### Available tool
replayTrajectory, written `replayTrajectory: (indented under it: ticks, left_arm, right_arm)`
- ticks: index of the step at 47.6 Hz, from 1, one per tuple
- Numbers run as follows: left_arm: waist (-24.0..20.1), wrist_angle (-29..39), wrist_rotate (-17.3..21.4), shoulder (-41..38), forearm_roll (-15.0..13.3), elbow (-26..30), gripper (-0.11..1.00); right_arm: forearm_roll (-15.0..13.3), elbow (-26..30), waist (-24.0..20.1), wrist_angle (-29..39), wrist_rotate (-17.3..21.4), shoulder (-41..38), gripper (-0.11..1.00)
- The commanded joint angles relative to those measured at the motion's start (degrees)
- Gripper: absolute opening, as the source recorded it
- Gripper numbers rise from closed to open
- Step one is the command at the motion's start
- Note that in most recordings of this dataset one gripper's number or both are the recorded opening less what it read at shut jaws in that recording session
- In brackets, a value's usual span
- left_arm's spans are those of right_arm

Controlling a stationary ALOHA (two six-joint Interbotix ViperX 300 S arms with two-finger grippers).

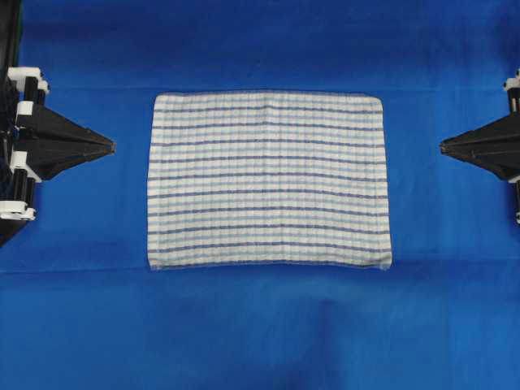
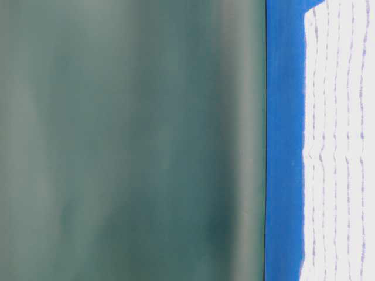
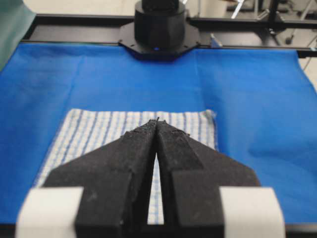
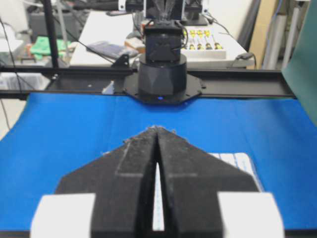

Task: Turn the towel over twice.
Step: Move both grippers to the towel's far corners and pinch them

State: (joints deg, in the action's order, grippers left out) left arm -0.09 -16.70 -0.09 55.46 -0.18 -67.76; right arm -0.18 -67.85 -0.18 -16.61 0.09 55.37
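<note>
Left pincer (image 3: 157, 120) clenched, empty; towel (image 1: 268, 180) flat between it and the clenched right pincer (image 1: 443, 147).

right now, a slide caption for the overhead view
Striped white woven towel flat on blue table covering, between two shut end effectors.

Left pincer (image 1: 112, 147) closed, tips together, pointing inward, right pincer (image 1: 443, 148) closed likewise, facing it, both empty
</note>
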Motion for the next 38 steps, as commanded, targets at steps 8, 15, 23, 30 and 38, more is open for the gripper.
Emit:
replayTrajectory:
  ticks: [8, 15, 23, 30, 38]
  left_arm:
    - [-2.2, -0.6, 2.1, -1.6, -0.7, 1.2, 0.0]
    - [-4.8, -0.6, 3.3, -4.5, -0.7, 0.7, 0.0]
    - [-8.7, -1.7, 3.2, -9.0, -0.7, 0.0, 0.0]
    - [-12.6, -5.3, 3.2, -13.8, -0.8, -1.2, 0.01]
    - [-16.7, -9.5, 3.2, -20.0, -0.8, -2.5, 0.31]
  right_arm:
    - [0.4, 2.4, 4.0, 3.1, 0.5, -2.2, 0.0]
    - [0.9, 2.4, 7.7, 5.5, 0.5, -5.1, 0.0]
    - [1.8, 2.0, 13.4, 6.0, 0.6, -10.4, 0.0]
    - [2.4, 2.3, 17.7, 6.0, 0.6, -16.3, 0.01]
    - [2.4, 3.3, 22.0, 5.1, 0.5, -25.0, 0.36]
